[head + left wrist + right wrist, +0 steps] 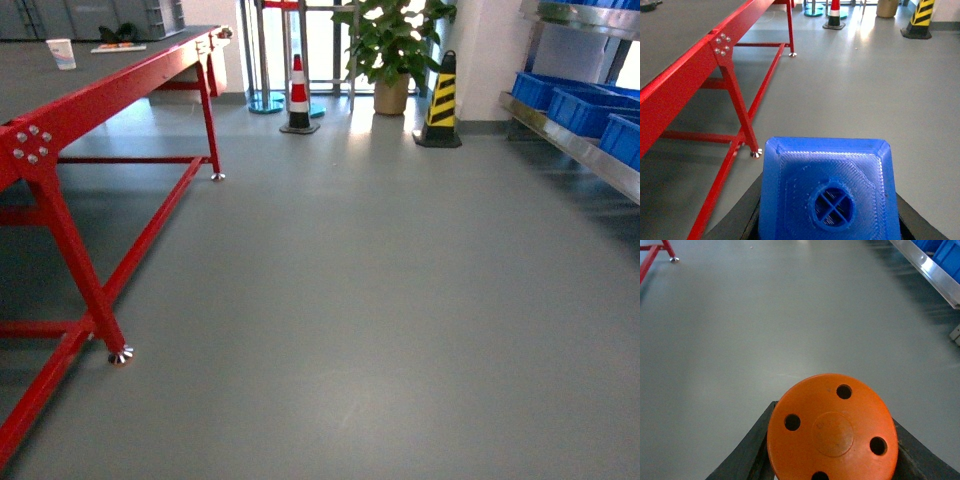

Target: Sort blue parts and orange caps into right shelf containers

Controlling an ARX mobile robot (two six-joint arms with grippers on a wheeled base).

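Transit lot — both parts carried, crates not yet reached.

Far left: red-framed table [90,100], a white cup [61,53] on its top. Left gripper [827,235] pinches a blue part [827,192], cross-slotted hole toward the camera. Centre: bare grey floor [350,300]; far back, a striped cone [298,95] and a potted plant [392,45]. Right gripper [832,475] is closed on an orange cap [832,427], holed face showing. Far right: shelf [575,145] holding blue containers [590,105] — well apart from both arms. Step in hand, as judged: travel to the shelf. Next: turn right, approach, reach each piece over a crate and release.
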